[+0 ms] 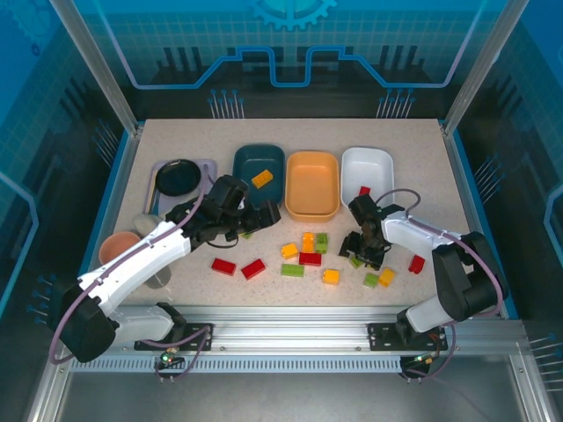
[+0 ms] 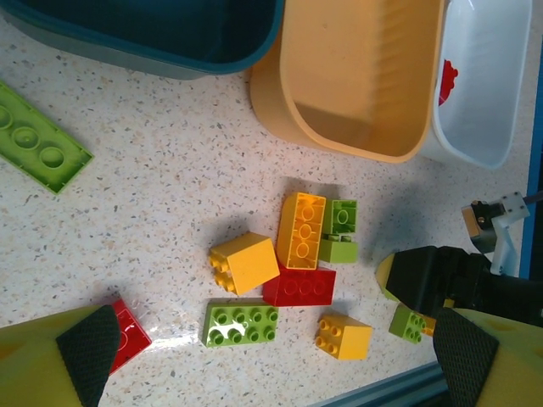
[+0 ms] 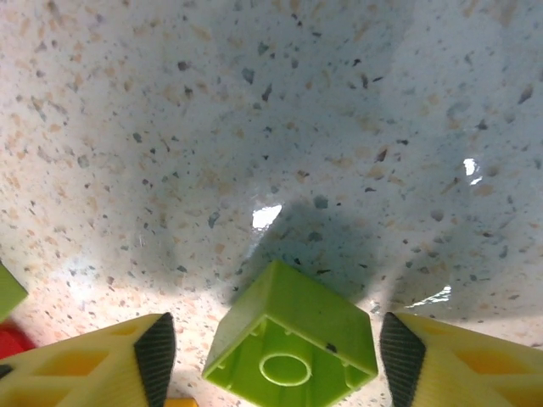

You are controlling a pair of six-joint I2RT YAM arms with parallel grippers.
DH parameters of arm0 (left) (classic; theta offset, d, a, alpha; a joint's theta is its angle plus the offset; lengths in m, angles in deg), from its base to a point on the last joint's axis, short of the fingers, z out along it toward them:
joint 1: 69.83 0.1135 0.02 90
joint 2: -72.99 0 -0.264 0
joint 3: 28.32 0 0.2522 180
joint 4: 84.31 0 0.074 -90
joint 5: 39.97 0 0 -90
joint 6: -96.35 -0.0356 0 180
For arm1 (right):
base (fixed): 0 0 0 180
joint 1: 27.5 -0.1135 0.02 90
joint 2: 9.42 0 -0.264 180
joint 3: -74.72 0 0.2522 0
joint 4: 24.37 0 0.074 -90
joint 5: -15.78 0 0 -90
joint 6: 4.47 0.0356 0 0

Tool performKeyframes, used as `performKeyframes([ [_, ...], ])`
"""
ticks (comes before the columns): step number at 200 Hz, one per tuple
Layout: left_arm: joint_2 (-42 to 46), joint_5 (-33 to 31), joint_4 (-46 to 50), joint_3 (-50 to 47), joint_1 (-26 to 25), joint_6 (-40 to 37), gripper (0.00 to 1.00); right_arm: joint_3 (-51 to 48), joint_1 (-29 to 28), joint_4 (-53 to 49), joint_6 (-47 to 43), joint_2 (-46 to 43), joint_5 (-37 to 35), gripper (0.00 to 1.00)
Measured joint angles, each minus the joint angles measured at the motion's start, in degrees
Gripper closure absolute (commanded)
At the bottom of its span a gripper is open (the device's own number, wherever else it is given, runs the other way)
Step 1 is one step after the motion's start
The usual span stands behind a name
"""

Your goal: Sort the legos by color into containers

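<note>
Your right gripper (image 3: pixel 278 352) stands open, a yellow finger on either side of a small lime-green plastic brick (image 3: pixel 293 335). The brick's hollow underside faces the wrist camera, and it sits on the speckled table (image 3: pixel 254 102), front-right of the shallow orange plastic bin (image 1: pixel 312 186). Your left gripper (image 2: pixel 276 365) is spread wide and empty, front-left of that bin. Loose red, green and yellow bricks (image 2: pixel 299 287) lie just in front of it.

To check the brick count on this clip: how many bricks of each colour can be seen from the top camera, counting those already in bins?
Red bricks: 5
Yellow bricks: 5
Green bricks: 6
Total: 16 in sight
</note>
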Motion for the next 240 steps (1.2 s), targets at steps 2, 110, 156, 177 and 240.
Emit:
performKeyframes([
  [2, 0.0, 0.0, -0.1, 0.0, 0.0, 0.0, 0.01, 0.0, 0.0, 0.1, 0.3, 0.0, 0.0, 0.4],
  [110, 0.9, 0.0, -0.9, 0.0, -0.5, 0.0, 0.02, 6.8, -3.0, -3.3, -1.0, -3.1, -5.2, 0.76],
  [156, 2.8, -1.5, 0.2, 3.7, 0.1, 0.2, 0.02, 28.7, -9.0, -4.6, -8.2, 3.8, -8.3, 0.76],
  [177, 3.0, -2.3, 1.0, 4.6, 1.7, 0.9, 0.02, 38.6, -9.0, -4.0, -11.2, 12.9, -8.8, 0.75],
  [240, 5.0, -4.7, 9.2, 4.6, 4.6, 5.1, 0.04, 63.5, -6.7, -8.7, -16.7, 42.1, -8.6, 0.61],
])
